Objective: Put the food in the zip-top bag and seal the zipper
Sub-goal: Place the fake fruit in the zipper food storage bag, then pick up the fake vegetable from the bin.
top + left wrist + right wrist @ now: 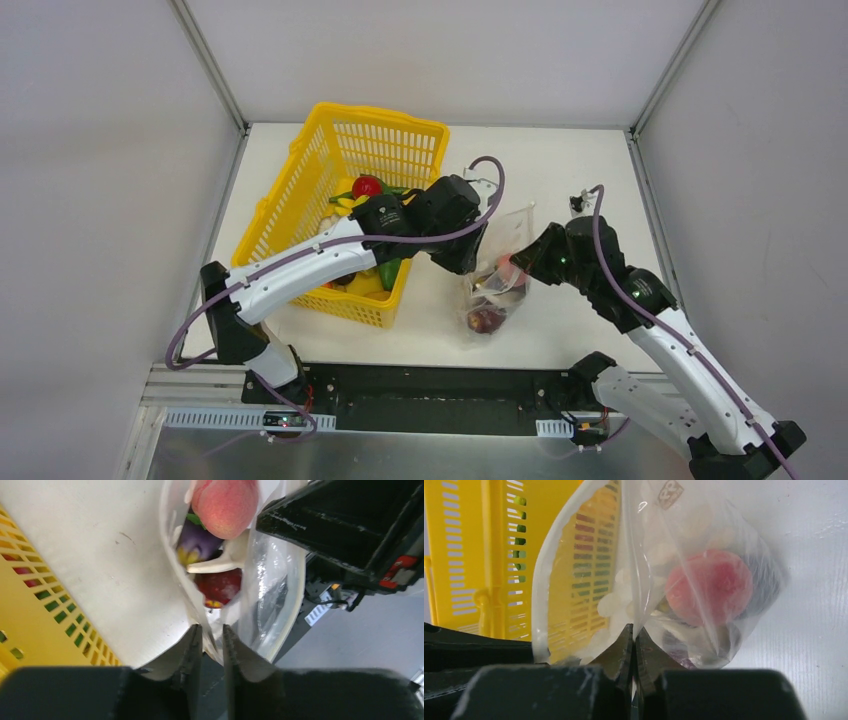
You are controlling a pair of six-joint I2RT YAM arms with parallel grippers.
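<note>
The zip-top bag (508,232) lies right of the basket, held up between both arms, with its mouth gaping. Inside it are food pieces: a pink peach (225,505), a dark purple piece (197,540) and a red one (220,587); the right wrist view shows the peach (709,587) through the film. The zipper (541,580) bows out as a whitish band, its two sides apart. My left gripper (212,630) stands a narrow gap open, with the bag's edge running loosely through it. My right gripper (634,630) is shut on the bag's film. More food (366,186) lies in the basket.
The yellow mesh basket (385,145) stands left of the bag, and my left arm (300,265) crosses over its near side. The right arm (640,295) reaches in from the right. White walls close the table on three sides.
</note>
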